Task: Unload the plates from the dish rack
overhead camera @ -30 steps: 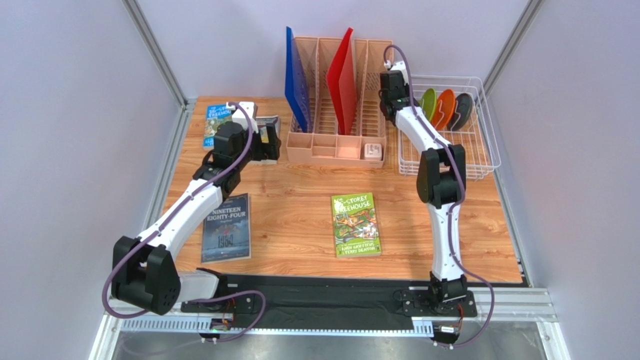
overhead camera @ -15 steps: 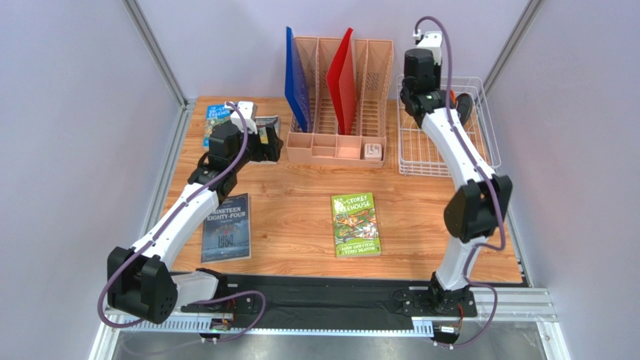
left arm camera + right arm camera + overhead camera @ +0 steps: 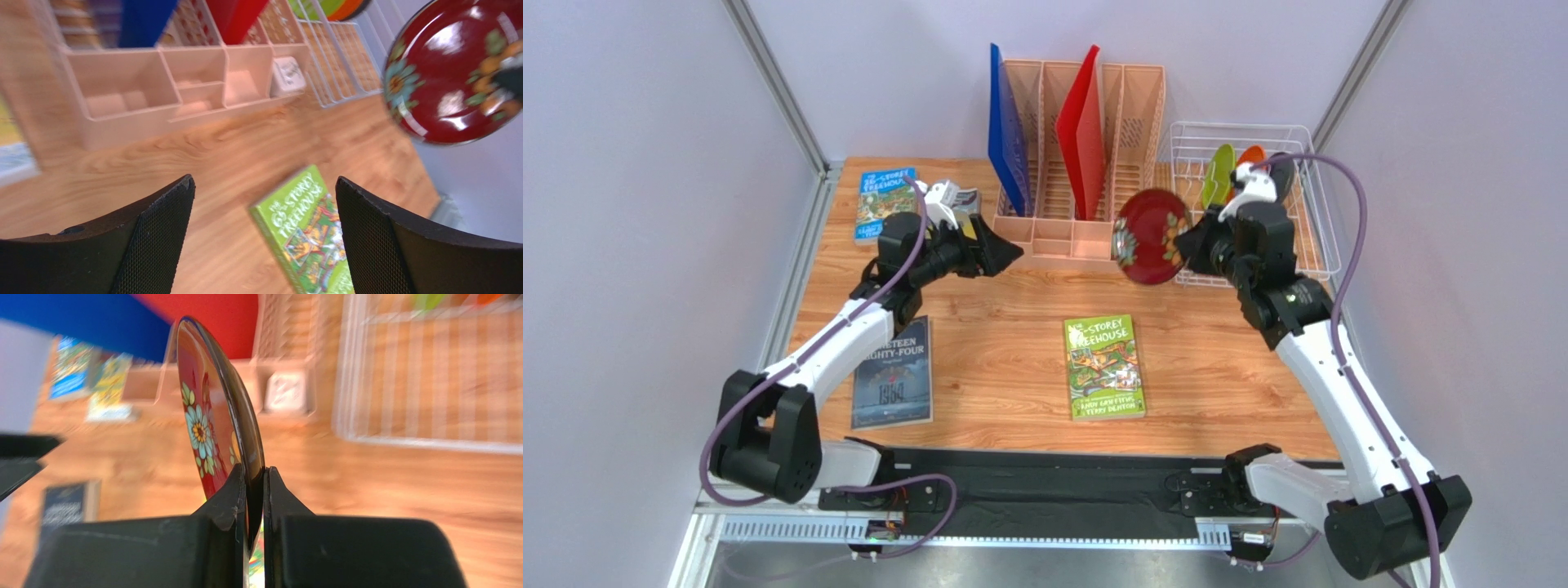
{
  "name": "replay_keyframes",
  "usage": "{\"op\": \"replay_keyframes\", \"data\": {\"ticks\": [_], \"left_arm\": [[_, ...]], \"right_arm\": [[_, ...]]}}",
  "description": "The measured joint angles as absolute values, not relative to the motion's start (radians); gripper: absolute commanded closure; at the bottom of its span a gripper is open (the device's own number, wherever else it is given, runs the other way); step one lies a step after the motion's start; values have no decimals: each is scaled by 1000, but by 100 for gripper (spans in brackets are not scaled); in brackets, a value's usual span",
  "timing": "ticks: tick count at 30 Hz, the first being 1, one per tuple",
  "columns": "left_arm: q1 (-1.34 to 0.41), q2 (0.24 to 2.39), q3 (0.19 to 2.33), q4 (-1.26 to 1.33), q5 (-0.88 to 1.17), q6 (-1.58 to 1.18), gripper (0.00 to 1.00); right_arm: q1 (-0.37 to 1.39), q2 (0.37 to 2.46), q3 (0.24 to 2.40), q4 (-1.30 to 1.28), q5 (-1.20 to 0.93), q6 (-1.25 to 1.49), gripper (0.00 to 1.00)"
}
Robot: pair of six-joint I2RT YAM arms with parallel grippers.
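My right gripper (image 3: 1192, 245) is shut on the rim of the dark red floral plate (image 3: 1151, 235) and holds it on edge in the air, left of the white wire dish rack (image 3: 1322, 227). In the right wrist view the fingertips pinch the plate (image 3: 199, 435) at my right gripper (image 3: 255, 478). The lime green plate (image 3: 1220, 178), orange plate (image 3: 1250, 156) and dark teal-grey plate (image 3: 1284, 169) stand at the rack's back, partly hidden by the wrist. My left gripper (image 3: 1008, 255) is open and empty; its view (image 3: 264, 180) shows the red plate (image 3: 454, 67) at upper right.
A pink file organiser (image 3: 1075, 233) with a blue folder (image 3: 1005, 129) and a red folder (image 3: 1085, 123) stands left of the rack. A green book (image 3: 1103, 365), a dark book (image 3: 892, 371) and a blue book (image 3: 882, 202) lie on the wooden table.
My right arm has drawn the red plate out of the rack and swung it left and nearer, over the table. My left gripper has turned to the right, towards the plate.
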State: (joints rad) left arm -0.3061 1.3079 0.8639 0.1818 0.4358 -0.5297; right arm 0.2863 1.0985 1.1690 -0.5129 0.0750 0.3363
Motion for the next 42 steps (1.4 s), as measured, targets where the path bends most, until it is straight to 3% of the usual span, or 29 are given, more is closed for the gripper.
{"op": "replay_keyframes", "data": {"ticks": [6, 13, 17, 19, 21, 22, 27, 33, 34, 36, 38, 40, 42], "left_arm": [[-310, 1418, 730, 450, 604, -778, 13], [-384, 1461, 636, 659, 653, -929, 13], [-440, 1479, 629, 727, 651, -959, 19], [-464, 1491, 629, 754, 649, -968, 28], [-485, 1501, 631, 767, 645, -975, 46], [-494, 1506, 633, 772, 645, -978, 64], [-522, 1542, 659, 797, 643, -1016, 99], [-509, 1549, 665, 811, 649, -1060, 100], [-509, 1549, 666, 804, 647, -1056, 100], [-509, 1539, 674, 756, 633, -1031, 100], [-521, 1503, 689, 664, 594, -961, 100], [-542, 1454, 697, 565, 532, -882, 100], [-560, 1390, 697, 446, 450, -801, 100]], "right_arm": [[304, 1041, 917, -414, -191, 504, 100], [332, 1014, 806, -262, -336, 622, 100], [345, 1032, 793, -190, -377, 660, 100], [352, 1053, 793, -159, -392, 668, 100], [357, 1078, 793, -131, -410, 677, 100], [358, 1092, 793, -117, -419, 682, 100], [350, 1142, 793, -69, -461, 683, 100], [327, 1179, 793, -10, -509, 681, 98], [326, 1186, 794, -7, -515, 680, 81], [323, 1202, 796, -7, -518, 678, 68], [327, 1216, 801, -27, -499, 682, 45], [340, 1219, 812, -62, -477, 683, 32], [352, 1215, 829, -93, -451, 672, 27]]}}
